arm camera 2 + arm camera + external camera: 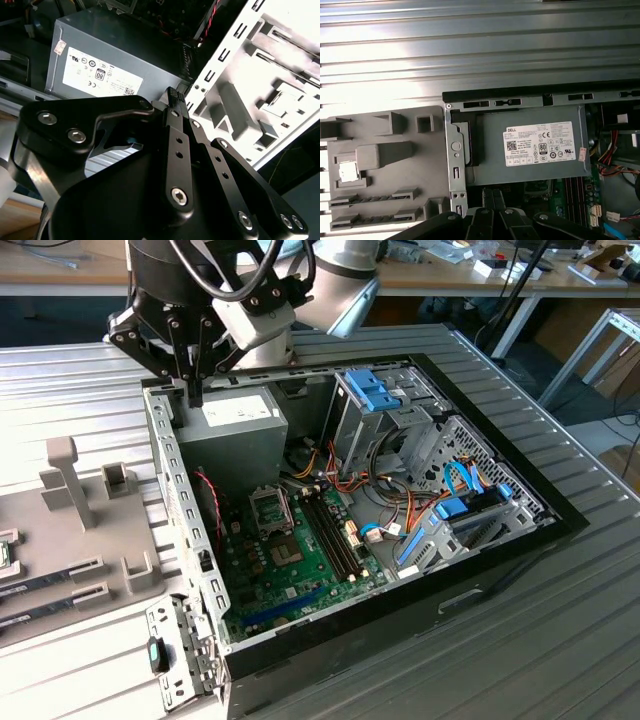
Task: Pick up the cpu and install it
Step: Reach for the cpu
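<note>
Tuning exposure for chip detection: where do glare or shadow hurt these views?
Second wrist view: the grey tray is blown out white. First wrist view: glare brightens the ribbed table and the cpu. Exterior view: glare on the table at left, the computer case darker inside.

Workshop: open computer case (pixel 500 575) on ribbed metal table (pixel 560 640), workbenches (pixel 60 280) behind.

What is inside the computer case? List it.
A grey power supply, a green board with a socket, drive bays with blue tabs, loose cables. Whatever lies under the power supply and bays is covered.
</note>
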